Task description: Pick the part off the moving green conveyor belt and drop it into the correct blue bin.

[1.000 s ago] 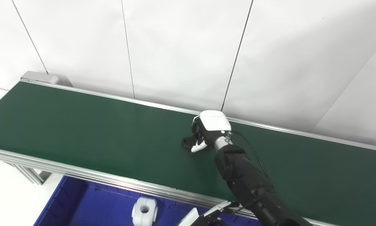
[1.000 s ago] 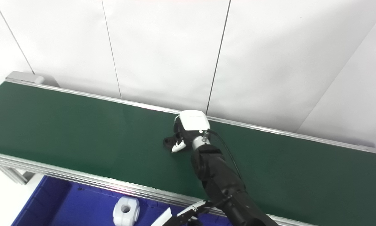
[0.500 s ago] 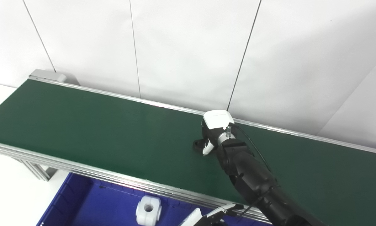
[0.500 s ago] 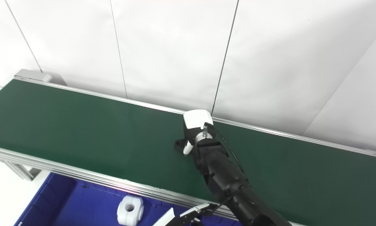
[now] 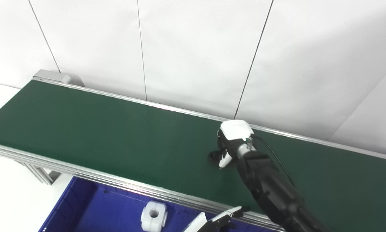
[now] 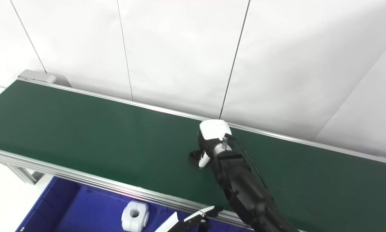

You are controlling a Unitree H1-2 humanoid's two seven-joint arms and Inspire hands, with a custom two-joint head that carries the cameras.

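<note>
Green conveyor belt [image 5: 115,135]; blue bin [image 5: 93,212]; white part [image 5: 153,219].

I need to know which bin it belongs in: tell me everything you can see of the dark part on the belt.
The black part is small and dark, with a matte look; only its left end shows, rounded and seemingly with a hole, but too small to be sure. It lies low on the green conveyor belt, mid-width. The right hand is on it from the right, fingers curled over it and hiding the rest. It differs in colour from the white part in the blue bin.
</note>
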